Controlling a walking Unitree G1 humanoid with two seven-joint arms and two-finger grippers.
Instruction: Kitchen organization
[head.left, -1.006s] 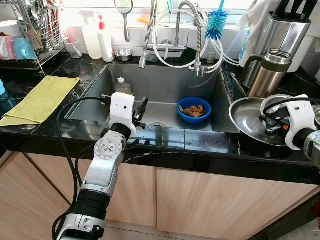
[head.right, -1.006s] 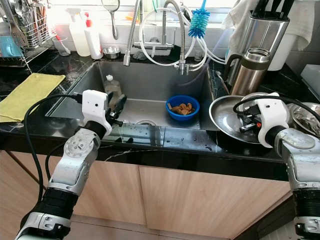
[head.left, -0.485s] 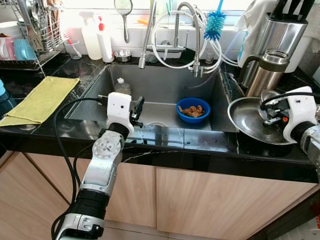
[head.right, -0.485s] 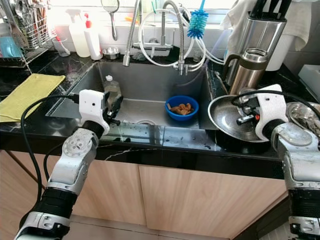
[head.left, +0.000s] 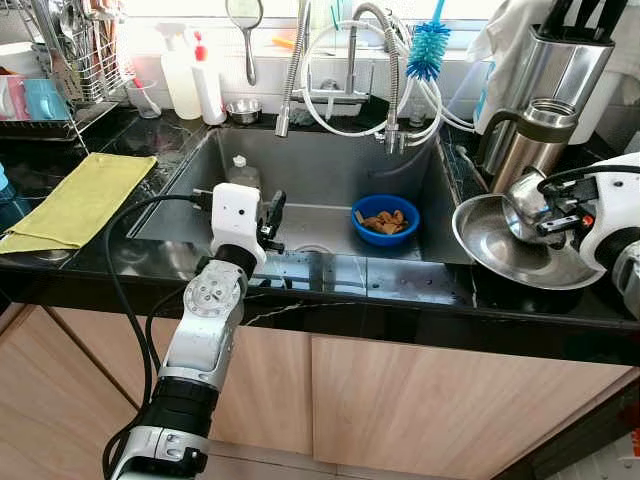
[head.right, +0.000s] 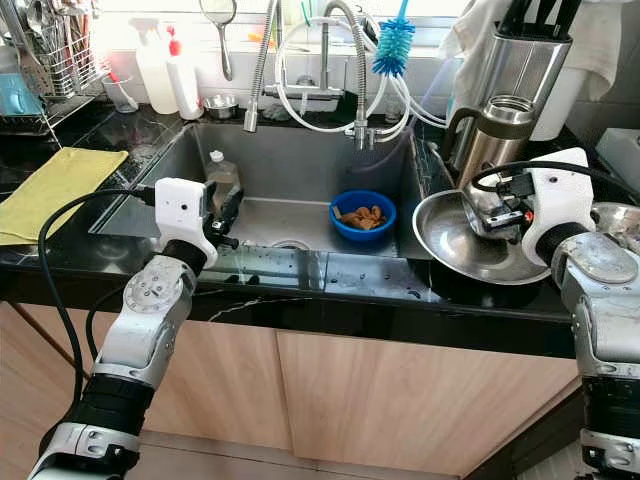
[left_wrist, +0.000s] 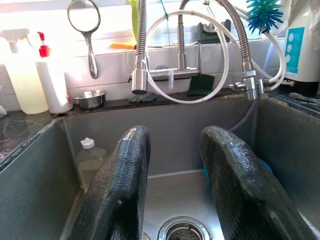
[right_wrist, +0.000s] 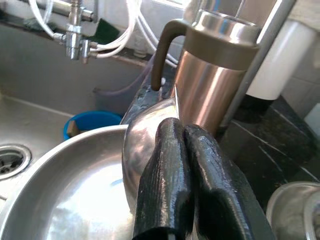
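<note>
A small steel bowl (head.left: 521, 208) hangs tilted above a wide steel dish (head.left: 500, 252) on the black counter right of the sink. My right gripper (head.left: 544, 213) is shut on the bowl's thin rim (right_wrist: 176, 107), and the fingers (right_wrist: 165, 165) press together over it. Over the sink's front edge my left gripper (head.left: 272, 214) is open, and nothing lies between its fingers (left_wrist: 122, 180). In the sink basin (head.left: 330, 170) sits a blue bowl (head.left: 386, 217) with brown food scraps.
A steel jug (head.left: 537, 140) stands just behind the dish, with a knife block (head.left: 570, 50) beyond it. A small bottle (head.left: 241, 172) stands in the sink's left corner. Faucet hoses (head.left: 345, 80) hang over the basin. A yellow cloth (head.left: 78, 198) and a dish rack (head.left: 55, 85) are at the left.
My right gripper has risen out of the wide dish with the small steel bowl held by its rim. The left arm has barely shifted.
</note>
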